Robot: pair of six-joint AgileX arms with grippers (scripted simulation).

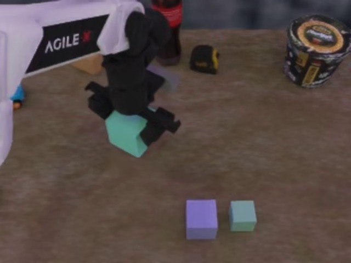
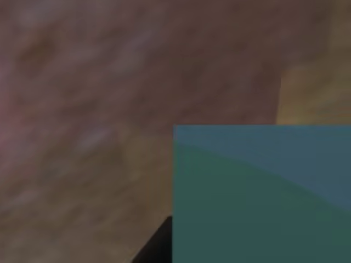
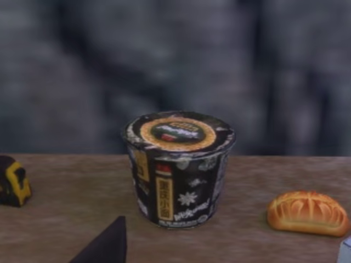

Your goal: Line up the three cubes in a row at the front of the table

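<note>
The wide brown felt-like bench lies bare between the left gripper and its front edge. Its jaws are clamped on the large teal matte cube, left of centre. The mid-sized lavender purple cube and small pale teal cube sit just beside each other near that edge.

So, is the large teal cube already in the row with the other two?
No, the large teal cube sits apart under the left gripper, away from the purple cube.

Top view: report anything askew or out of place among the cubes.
The large teal cube is the odd one: it sits turned at an angle, far back and left of the row, with the left gripper around it. The purple cube and small teal cube sit square, side by side at the front.
</note>
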